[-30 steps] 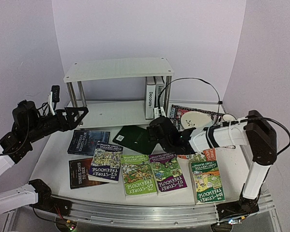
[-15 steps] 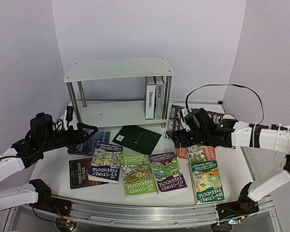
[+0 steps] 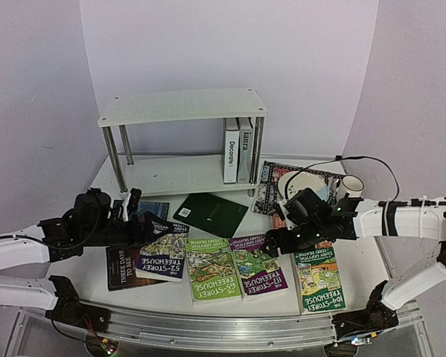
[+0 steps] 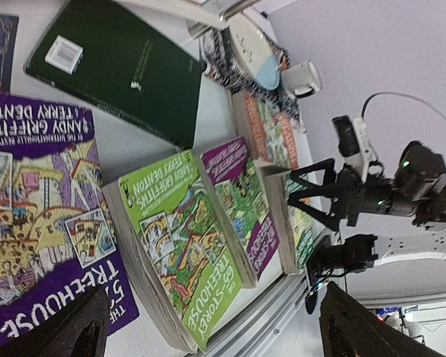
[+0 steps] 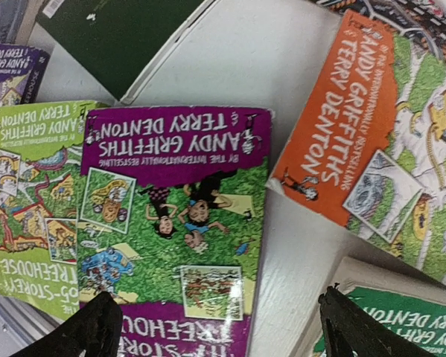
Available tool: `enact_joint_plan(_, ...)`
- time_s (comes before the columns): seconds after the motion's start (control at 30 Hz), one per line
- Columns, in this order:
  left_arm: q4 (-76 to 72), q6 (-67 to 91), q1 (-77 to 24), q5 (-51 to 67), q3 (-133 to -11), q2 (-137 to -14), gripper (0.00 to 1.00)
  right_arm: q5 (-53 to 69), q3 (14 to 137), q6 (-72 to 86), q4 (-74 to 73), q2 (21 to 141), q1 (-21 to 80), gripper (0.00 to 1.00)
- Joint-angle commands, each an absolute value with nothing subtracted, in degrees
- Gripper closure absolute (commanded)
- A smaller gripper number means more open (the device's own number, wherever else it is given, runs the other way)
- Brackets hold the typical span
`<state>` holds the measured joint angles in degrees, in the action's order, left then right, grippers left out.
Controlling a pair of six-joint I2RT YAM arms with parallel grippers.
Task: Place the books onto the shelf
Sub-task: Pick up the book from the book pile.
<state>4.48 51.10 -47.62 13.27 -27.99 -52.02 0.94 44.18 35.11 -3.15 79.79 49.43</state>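
Note:
The white shelf (image 3: 182,106) holds two upright books, "Decorate" (image 3: 231,149) and "ianra" (image 3: 246,149), on its lower board. Several more books lie flat in front: a dark green one (image 3: 210,212), the 52-Storey (image 3: 161,253), the 65-Storey (image 3: 211,268), the purple-and-green Treehouse (image 3: 257,264) and the 104-Storey (image 3: 317,279). My left gripper (image 3: 143,223) hangs open, empty, low over the 52-Storey's far edge; in its wrist view the gripper (image 4: 215,335) looks along the 65-Storey (image 4: 182,238). My right gripper (image 3: 272,242) is open and empty just above the purple-and-green Treehouse (image 5: 178,216), and the gripper (image 5: 223,331) straddles its right side.
An orange Treehouse book (image 5: 371,149) lies right of the gripper, partly on a black patterned mat (image 3: 271,178) carrying a white plate (image 3: 301,182) and mug (image 3: 351,184). Two dark books (image 3: 122,264) lie at the left. A metal rail (image 3: 223,327) runs along the front edge.
My left arm dropped from beside the shelf leg and moved right over the books. My right gripper left the dark green book, swung right, then came down over the purple-and-green Treehouse book, jaws wider.

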Motion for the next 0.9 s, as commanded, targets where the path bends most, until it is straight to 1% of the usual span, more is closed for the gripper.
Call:
enact_joint_plan(0.0, 2.88, 52.79, -50.47, 9.27, -32.39, -57.81, 0.01, 9.47, 43.41, 39.73, 0.58, 82.64, 49.68, 0.11)
enact_joint_plan(0.1, 5.18, 53.63, -50.54, 6.87, -33.93, -58.98, 0.01, 10.23, 42.33, 40.75, 4.08, 82.57, 49.81, 0.12)
enact_joint_plan(0.27, 17.24, 53.93, -50.34, -4.08, -38.17, -58.48, 0.0, 9.45, 43.68, 38.96, 4.31, 84.45, 49.95, 0.12)
enact_joint_plan(0.3, 18.46, 54.04, -49.8, -4.54, -38.74, -58.27, 0.0, 9.66, 44.05, 38.87, 4.34, 85.02, 50.01, 0.12)
enact_joint_plan(0.33, 19.32, 53.84, -48.57, -4.12, -39.07, -57.85, 0.0, 9.84, 44.36, 38.81, 4.48, 85.57, 50.05, 0.12)
enact_joint_plan(0.47, 19.54, 52.69, -37.69, 5.9, -37.44, -55.77, 0.0, 9.91, 45.08, 39.46, 6.84, 87.56, 50.98, 0.13)
enact_joint_plan(0.53, 19.41, 51.66, -34.01, 8.32, -36.4, -55.74, 0.0, 9.73, 45.75, 39.45, 7.28, 88.3, 51.71, 0.13)
enact_joint_plan(0.87, 19.24, 48.01, -32.28, 12.03, -34.35, -62.21, 0.0, 5.09, 40.54, 39.87, 7.29, 86.07, 52.29, 0.13)
